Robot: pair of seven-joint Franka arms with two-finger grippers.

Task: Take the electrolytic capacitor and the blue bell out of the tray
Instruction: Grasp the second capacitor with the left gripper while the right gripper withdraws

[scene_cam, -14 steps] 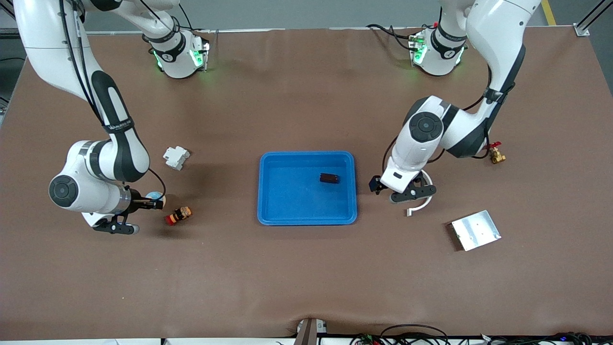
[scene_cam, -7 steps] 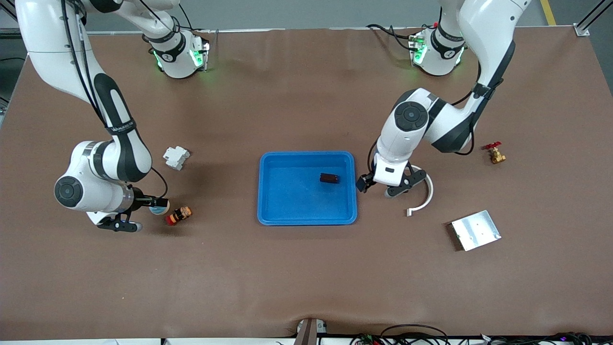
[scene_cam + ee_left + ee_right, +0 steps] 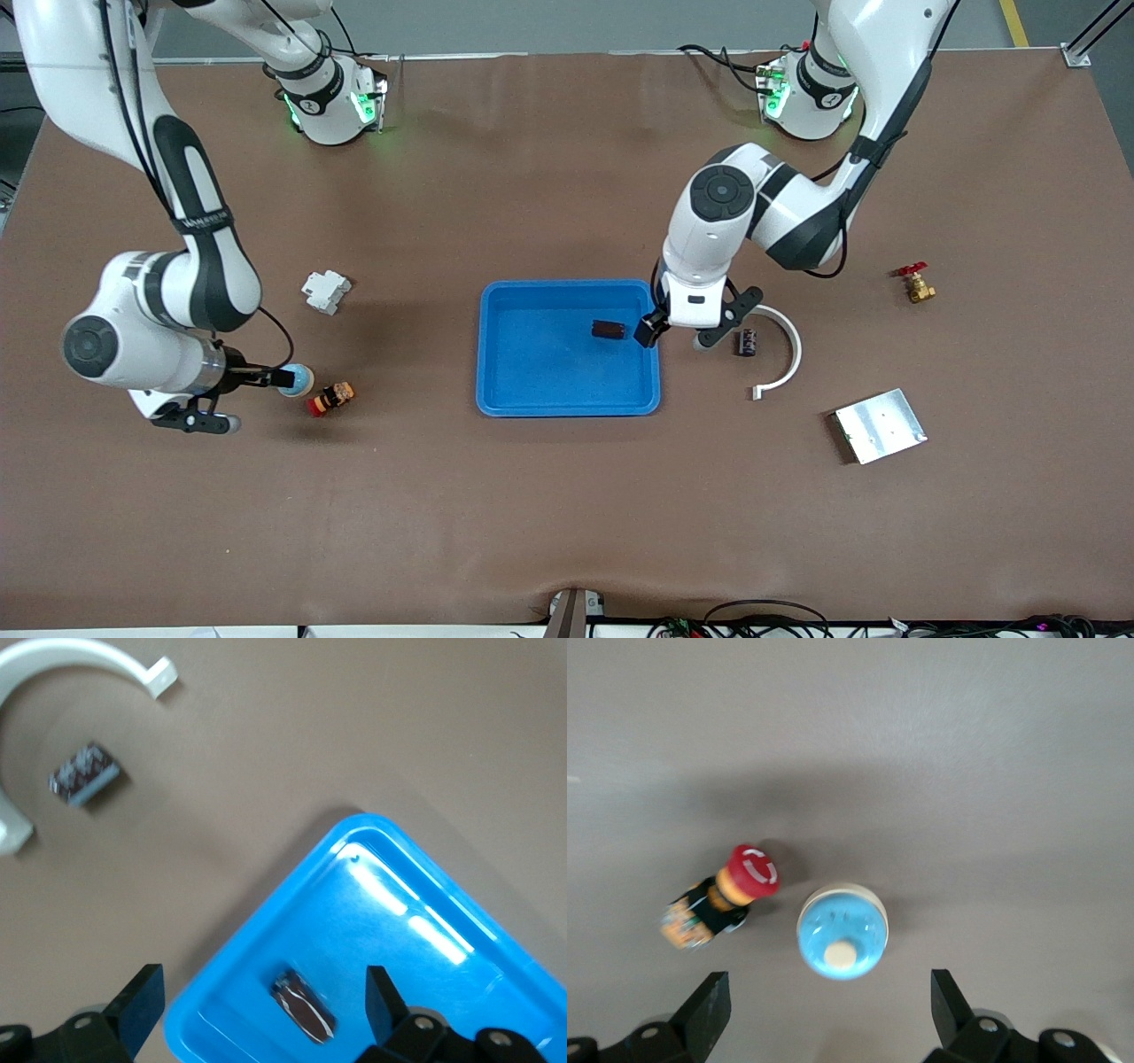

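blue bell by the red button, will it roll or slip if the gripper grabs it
The blue bell looks like a smooth round dome, so fingers may slip off its curve. It sits flat on the table, so rolling seems unlikely. A push could knock the red button beside it.

The curved white plastic bracket is cut off by the left wrist view's edge; the small dark ribbed capacitor inside its arc is blurred.

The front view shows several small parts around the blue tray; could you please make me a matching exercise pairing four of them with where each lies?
Things:
1. dark block
2. blue bell
3. small dark part
4. brass valve

Places:
A. inside the white curved piece's arc
B. in the blue tray
C. alone toward the left arm's end of the table
D. beside the red-capped button

Pairs: 1-B, 2-D, 3-A, 4-C
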